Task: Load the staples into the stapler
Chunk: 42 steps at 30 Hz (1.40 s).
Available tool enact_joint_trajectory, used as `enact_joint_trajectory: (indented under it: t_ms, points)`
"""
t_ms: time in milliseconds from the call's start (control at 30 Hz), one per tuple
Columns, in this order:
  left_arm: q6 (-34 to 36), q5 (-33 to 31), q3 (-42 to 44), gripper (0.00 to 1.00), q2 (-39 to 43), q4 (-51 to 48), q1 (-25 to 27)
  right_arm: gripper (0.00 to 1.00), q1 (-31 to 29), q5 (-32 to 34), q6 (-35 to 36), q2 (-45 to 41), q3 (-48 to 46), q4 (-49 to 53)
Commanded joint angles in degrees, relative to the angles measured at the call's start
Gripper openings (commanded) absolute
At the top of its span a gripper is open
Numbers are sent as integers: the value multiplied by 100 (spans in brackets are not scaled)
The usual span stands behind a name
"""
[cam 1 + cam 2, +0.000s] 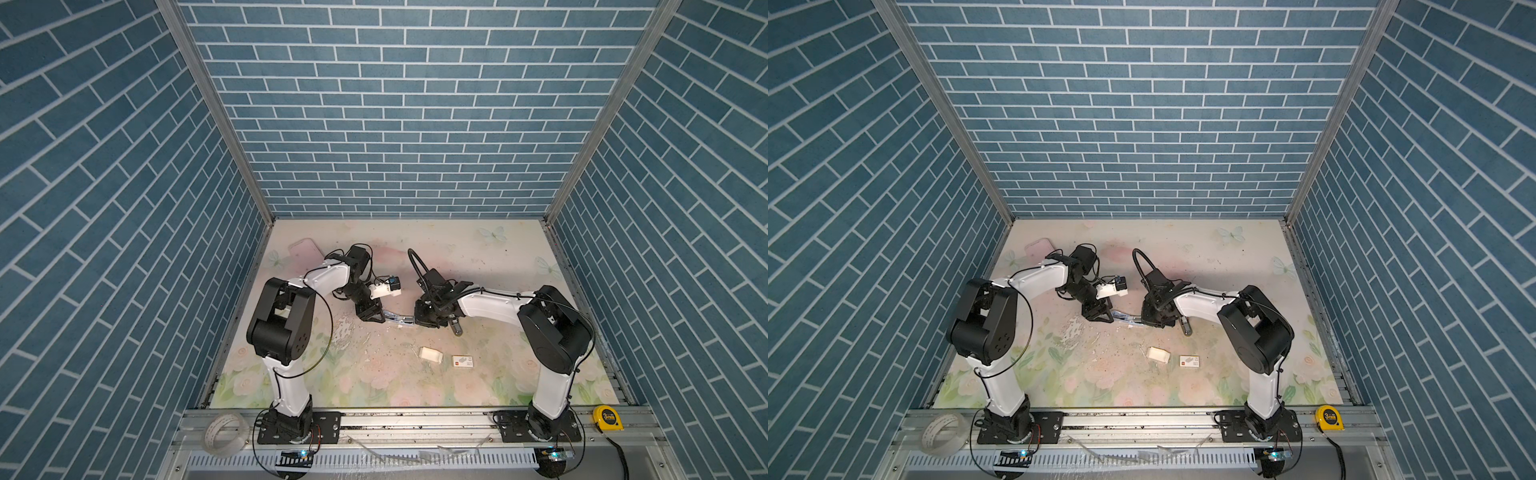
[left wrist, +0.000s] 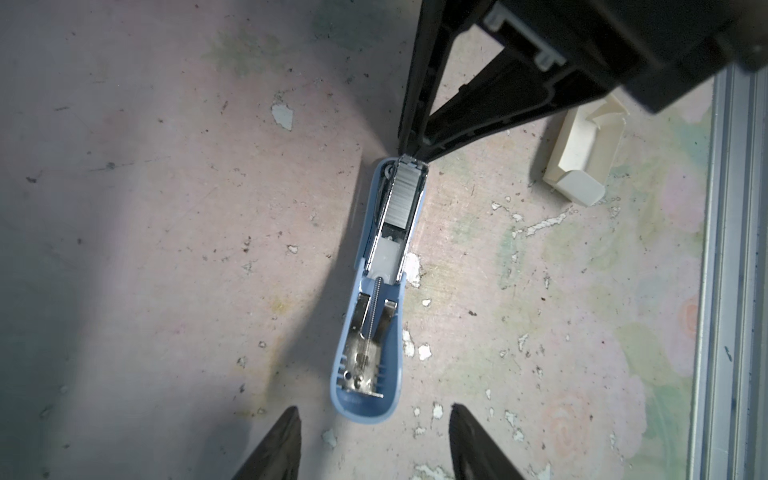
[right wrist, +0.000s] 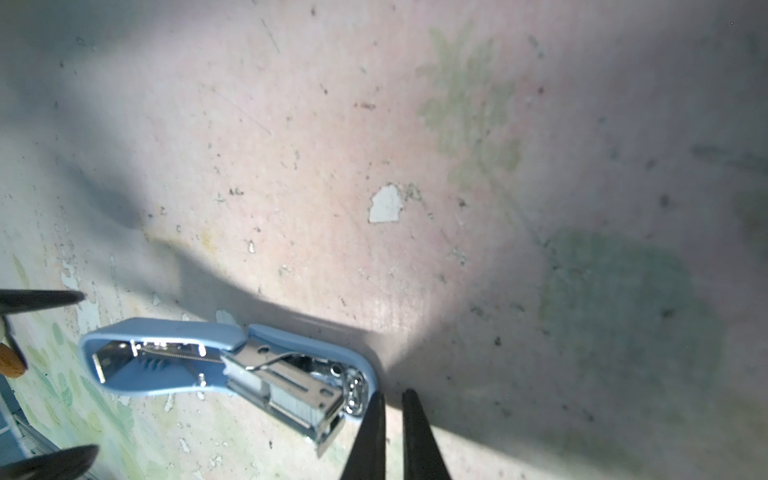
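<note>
My left gripper (image 2: 374, 408) gapes around the open light-blue plastic stapler (image 2: 365, 316); right gripper (image 3: 394, 395) pinched together (tips at its loaded grey metal staple strip (image 2: 405, 195)).

A worn tabletop (image 1: 374, 374) printed with pale pink roses, green leaves and butterflies, its surface flaked and speckled. Blue brick-patterned walls (image 1: 395, 124) rise behind it and on both sides, joined by aluminium corner posts (image 1: 217, 108). An aluminium rail (image 1: 415, 419) runs along its front edge.
</note>
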State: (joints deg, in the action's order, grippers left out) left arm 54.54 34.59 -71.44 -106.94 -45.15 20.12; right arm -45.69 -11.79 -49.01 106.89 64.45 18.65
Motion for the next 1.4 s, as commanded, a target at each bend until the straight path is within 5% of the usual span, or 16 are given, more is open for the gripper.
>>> enact_joint_trajectory:
  t_ms: [0,1367]
  points:
    - [116,-2,-74,59,-71,-83,27,13,26,7,133,128,81,214]
    - [127,46,297,58,458,68,0,15,69,-192,-83,52,72,-204]
